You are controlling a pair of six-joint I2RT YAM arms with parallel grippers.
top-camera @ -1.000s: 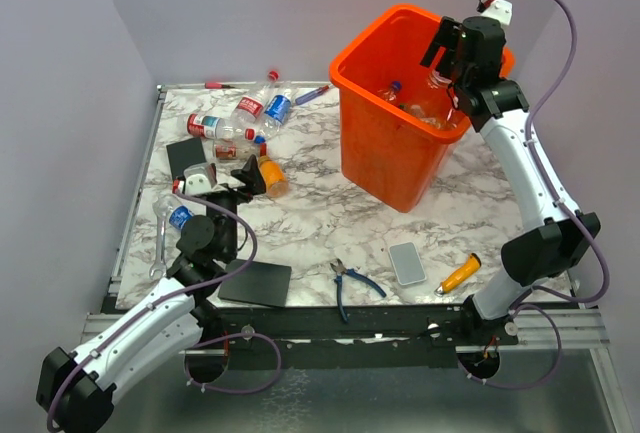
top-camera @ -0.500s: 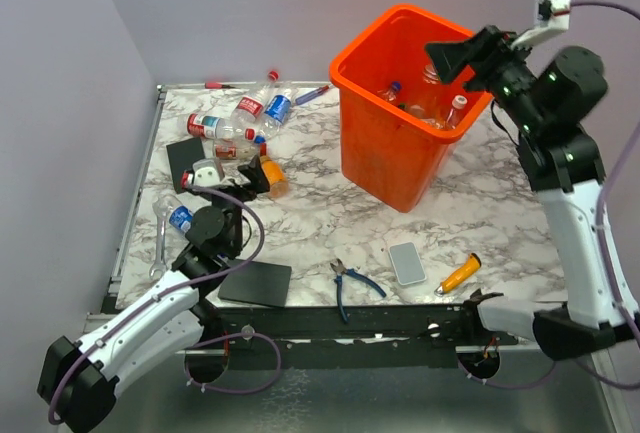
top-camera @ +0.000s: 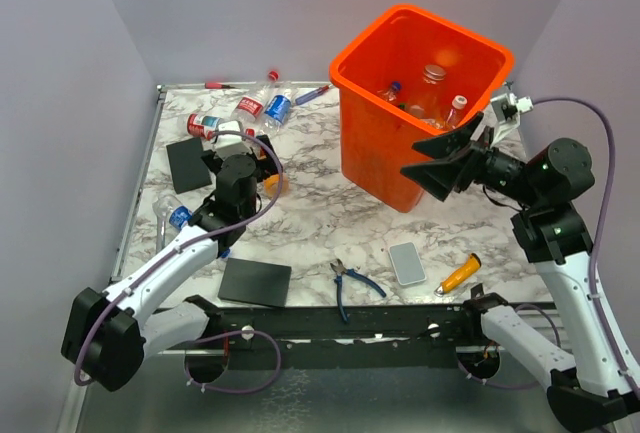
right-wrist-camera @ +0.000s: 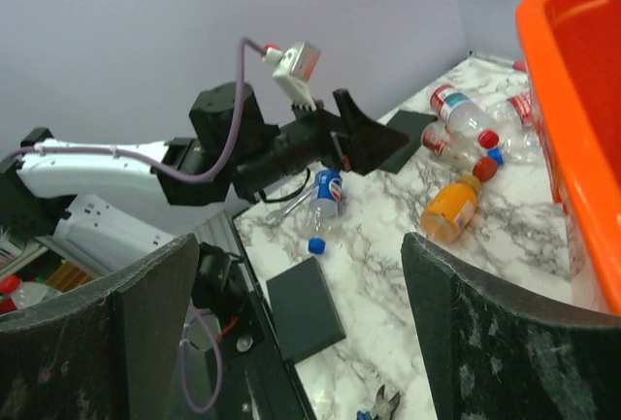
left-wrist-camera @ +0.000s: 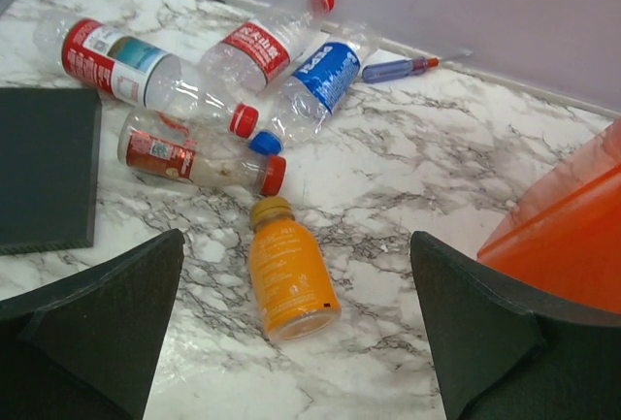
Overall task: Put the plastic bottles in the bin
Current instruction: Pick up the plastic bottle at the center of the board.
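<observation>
Left gripper (top-camera: 240,153) and right gripper (top-camera: 420,159) are both spread wide, holding nothing.
Only the top view shows bottles (top-camera: 432,88) inside the orange bin (top-camera: 385,153), upper right; the left wrist view shows an orange bottle (left-wrist-camera: 291,279) lying on the tabletop (left-wrist-camera: 408,177).

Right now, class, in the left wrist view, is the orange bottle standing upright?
No, the orange bottle lies flat on its side on the marble table.

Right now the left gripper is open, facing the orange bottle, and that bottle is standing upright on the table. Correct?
No: the orange bottle is lying on its side on the table, cap end away from the gripper; the left wrist view shows it. The rest holds: the left gripper is open and faces that bottle.
</observation>
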